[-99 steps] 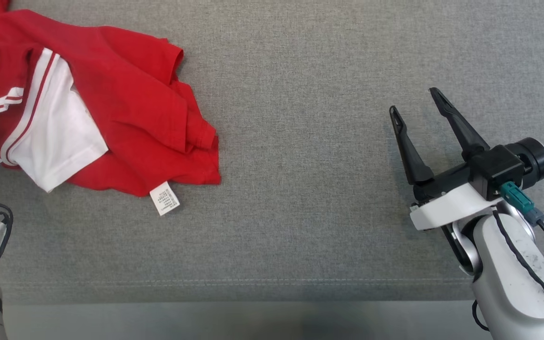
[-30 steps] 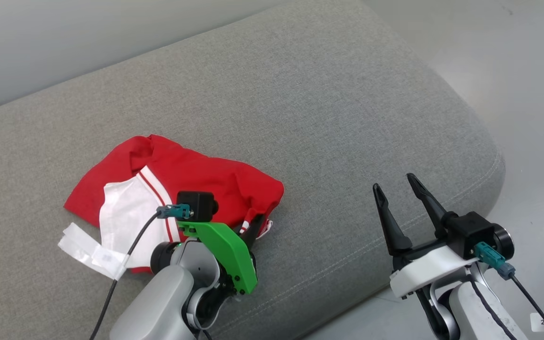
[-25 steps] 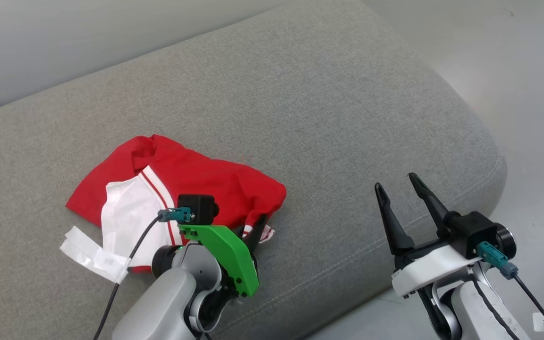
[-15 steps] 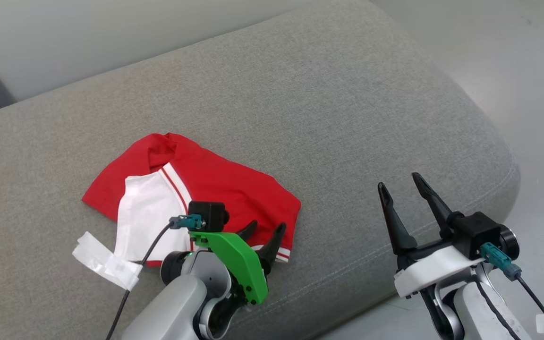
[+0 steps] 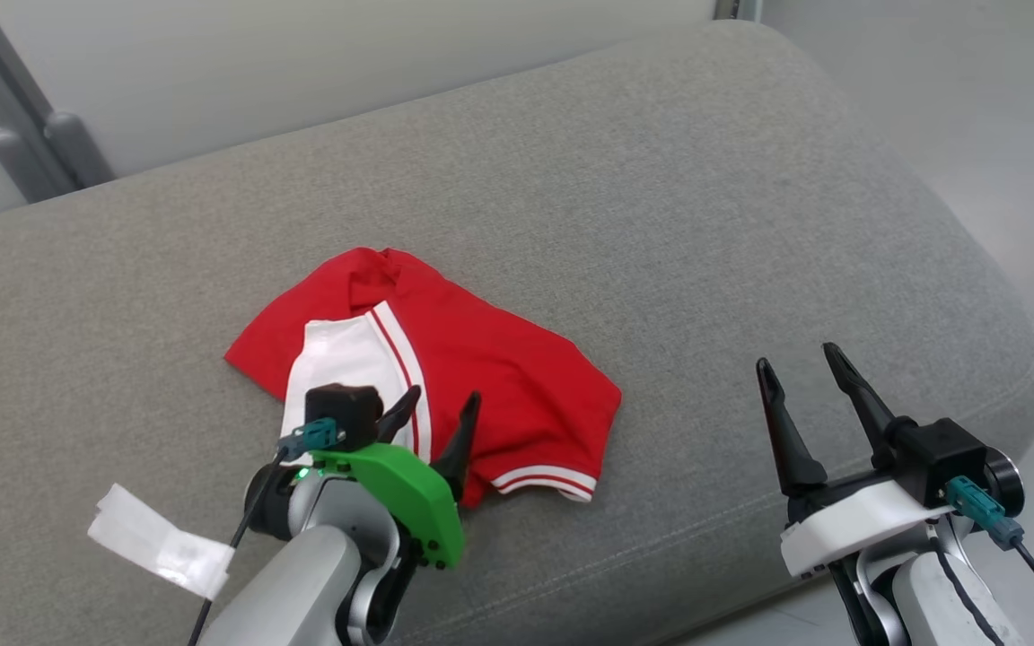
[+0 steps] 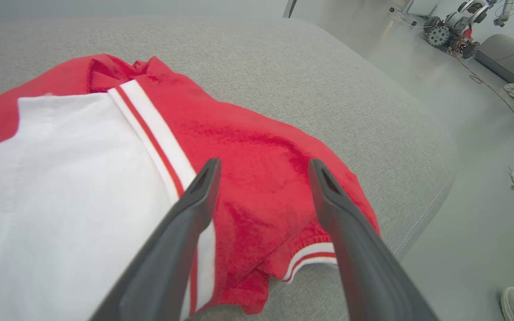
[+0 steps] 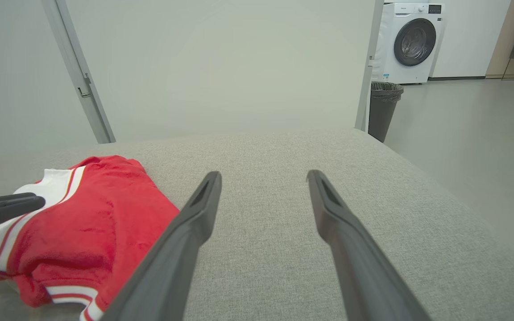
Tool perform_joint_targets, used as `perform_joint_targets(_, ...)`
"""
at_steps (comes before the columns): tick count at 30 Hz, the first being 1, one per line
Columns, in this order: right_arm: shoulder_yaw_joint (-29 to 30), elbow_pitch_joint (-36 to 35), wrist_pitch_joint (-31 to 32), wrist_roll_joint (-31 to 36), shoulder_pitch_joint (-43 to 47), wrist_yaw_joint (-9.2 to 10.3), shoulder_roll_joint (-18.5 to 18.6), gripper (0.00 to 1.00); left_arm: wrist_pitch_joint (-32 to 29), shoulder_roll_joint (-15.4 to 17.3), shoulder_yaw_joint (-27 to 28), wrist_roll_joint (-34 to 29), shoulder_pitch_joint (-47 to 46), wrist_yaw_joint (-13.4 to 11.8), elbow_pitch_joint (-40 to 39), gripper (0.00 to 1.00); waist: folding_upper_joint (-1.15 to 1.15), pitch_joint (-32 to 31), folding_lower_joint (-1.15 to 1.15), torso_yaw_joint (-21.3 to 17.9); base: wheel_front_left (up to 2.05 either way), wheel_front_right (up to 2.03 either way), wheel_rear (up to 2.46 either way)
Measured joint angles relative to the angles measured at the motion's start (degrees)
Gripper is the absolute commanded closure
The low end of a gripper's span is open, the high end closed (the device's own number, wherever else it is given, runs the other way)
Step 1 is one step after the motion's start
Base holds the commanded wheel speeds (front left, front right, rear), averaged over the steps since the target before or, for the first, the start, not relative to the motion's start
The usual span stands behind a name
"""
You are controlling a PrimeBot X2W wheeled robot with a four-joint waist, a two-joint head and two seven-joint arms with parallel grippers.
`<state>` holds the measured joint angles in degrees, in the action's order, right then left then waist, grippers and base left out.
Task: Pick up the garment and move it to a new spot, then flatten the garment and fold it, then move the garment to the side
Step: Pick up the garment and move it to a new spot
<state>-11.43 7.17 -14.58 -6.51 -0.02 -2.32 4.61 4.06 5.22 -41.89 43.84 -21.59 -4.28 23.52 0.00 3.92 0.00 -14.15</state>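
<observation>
Now the garment (image 5: 499,368) lies bunched on the sofa (image 5: 661,224), directly under and ahead of the left hand (image 5: 443,397). That hand's fingers stand spread with nothing between them — it grips no cloth. The right hand (image 5: 797,359) is likewise spread and empty, well apart from the garment, which sits off to its left.

Judging by this, the move to a new spot looks done and flattening is the step in hand. To do it well, each hand should take a separate edge. The left could pinch the white panel (image 5: 346,359) under and beyond its left finger. The right needs to cross to the striped hem (image 5: 548,480), which lies just right of the left hand. Pinch one layer only — the cloth looks doubled over near the hem, and grabbing both layers would keep the fold in. Then draw the hands apart, low over the sofa, so the cloth slides out flat rather than lifting and flopping.
</observation>
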Motion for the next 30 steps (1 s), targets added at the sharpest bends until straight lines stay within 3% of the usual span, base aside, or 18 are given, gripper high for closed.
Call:
perform_joint_targets(16,2.8,0.0,0.0,0.4,4.2,0.96,2.5,0.0,8.4,6.4,6.6,-2.5,8.7,-1.9,-0.5,0.0,0.0,-3.0,0.0,8.8,0.0,0.0,0.0)
perform_joint_targets(24,3.4,-0.3,0.0,0.4,5.4,0.98,3.0,0.0,9.7,11.8,11.2,-6.0,11.6,-2.5,-1.6,0.0,0.0,-3.9,0.0,12.7,0.0,0.0,0.0)
perform_joint_targets(30,2.9,-0.2,0.0,0.5,5.6,0.91,2.9,0.0,10.2,12.3,16.2,-5.8,15.8,-2.6,-2.4,0.0,0.0,-4.4,0.0,13.6,0.0,0.0,0.0)
